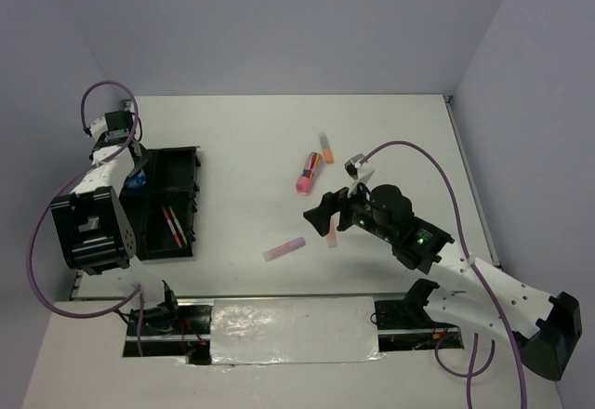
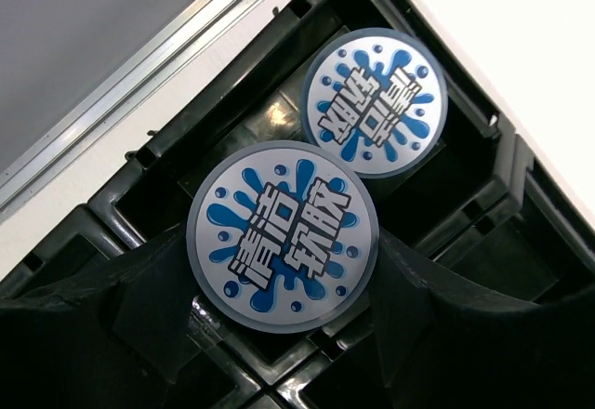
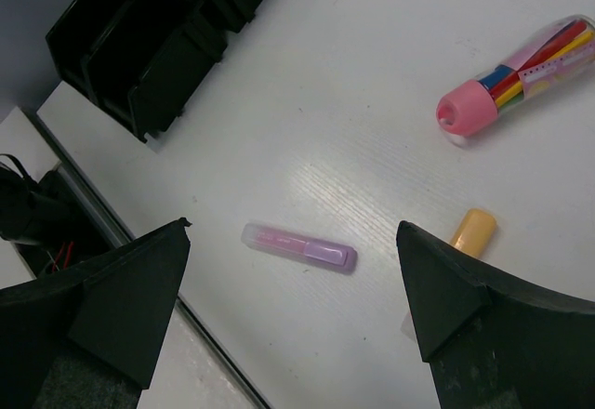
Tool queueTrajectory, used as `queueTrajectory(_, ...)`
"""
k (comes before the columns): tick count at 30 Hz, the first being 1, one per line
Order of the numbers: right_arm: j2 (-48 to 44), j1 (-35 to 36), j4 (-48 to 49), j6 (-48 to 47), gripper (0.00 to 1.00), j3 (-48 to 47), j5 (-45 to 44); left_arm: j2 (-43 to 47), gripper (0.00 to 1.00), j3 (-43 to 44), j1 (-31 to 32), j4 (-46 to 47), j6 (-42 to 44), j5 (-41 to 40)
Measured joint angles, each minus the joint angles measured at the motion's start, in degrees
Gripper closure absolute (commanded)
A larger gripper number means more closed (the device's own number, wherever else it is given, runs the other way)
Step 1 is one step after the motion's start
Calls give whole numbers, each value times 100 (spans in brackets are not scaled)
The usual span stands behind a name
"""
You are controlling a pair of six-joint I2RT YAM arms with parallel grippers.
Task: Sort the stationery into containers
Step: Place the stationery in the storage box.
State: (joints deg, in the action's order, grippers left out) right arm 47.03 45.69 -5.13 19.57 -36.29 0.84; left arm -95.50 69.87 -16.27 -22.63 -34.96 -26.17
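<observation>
Grips a blue-white tub (image 2: 282, 223) with the left gripper (image 2: 284, 270) over the black tray (image 2: 502, 177), beside a second tub (image 2: 375, 102) lying in a compartment. Holds the right gripper (image 3: 293, 232) spread wide and empty above the lilac stick (image 3: 297, 246) on the table (image 3: 372, 74), near the orange stick (image 3: 472, 230).

The white table (image 1: 260, 139) fills the top view from the far wall down to the near edge, its surface faintly wood-grained in the right wrist view. A black tray (image 1: 193, 206) sits on it at the left of the frame, close to the left edge. Just right of upper centre lies a clear tube (image 1: 308, 173) with a pink cap, tilted, cap end lower left. Just above it, apart, lies a pale stick (image 1: 326, 147) with an orange end. Below centre a lilac stick (image 1: 284, 250) lies slanted, alone. Right of that, near it, is an orange stick (image 3: 472, 232).
</observation>
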Motion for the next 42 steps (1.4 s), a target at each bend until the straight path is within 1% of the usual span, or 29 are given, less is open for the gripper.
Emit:
queueTrajectory(2, 0, 0, 2, 0, 0, 0, 22, 4, 81, -79, 9, 68, 0, -37)
queueTrajectory(3, 0, 0, 2, -2, 0, 0, 31, 4, 78, -105, 9, 109, 0, -57)
queueTrajectory(4, 0, 0, 2, -2, 0, 0, 39, 7, 68, -127, 9, 142, 0, -68)
queueTrajectory(6, 0, 0, 2, -15, 0, 0, 52, 35, 56, -166, 9, 195, 0, -85)
queueTrajectory(7, 0, 0, 2, -20, 0, 0, 59, 59, 39, -184, 11, 205, -2, -98)
queueTrajectory(8, 0, 0, 2, -22, 0, 0, 74, 92, 31, -199, 17, 210, -2, -111)
queueTrajectory(9, 0, 0, 2, -22, 0, 0, 105, 149, 16, -216, 26, 214, -4, -122)
queueTrajectory(10, 2, 0, 2, -26, 0, 0, 131, 208, 6, -234, 35, 212, -2, -140)
queueTrajectory(11, 2, 0, 2, -37, 0, 0, 151, 275, 1, -251, 46, 214, -9, -164)
queueTrajectory(18, 0, 0, 2, -52, 0, 0, 157, 844, 1, -260, 125, 299, -125, -256)
queueTrajectory(22, 0, -11, 4, -59, 0, 9, 153, 892, 1, -173, 186, 177, -136, -289)
queueTrajectory(25, 0, -55, 2, -50, 0, 28, 103, 920, 1, -11, 413, -15, -96, -420)
queueTrajectory(27, -11, -131, 4, -7, 0, 42, 2, 949, 1, 203, 782, -151, 37, -509)
queueTrajectory(30, -197, -275, -4, 116, 0, 164, -337, 951, 1, 601, 1576, -188, 282, -437)
queueTrajectory(33, -636, -463, -42, 308, 0, 358, -911, 933, 1, 811, 2557, -114, 496, -190)
queueTrajectory(35, -964, -627, -96, 435, 0, 446, -1292, 763, 1, 970, 3327, -116, 634, -70)
queueTrajectory(39, -1467, -831, -179, 616, 0, 509, -1838, -195, 1, 1598, 4503, 31, 826, 354)
queueTrajectory(42, -1716, -841, -214, 649, 0, 568, -2098, -1213, 1, 2256, 5084, 70, 1012, 673)
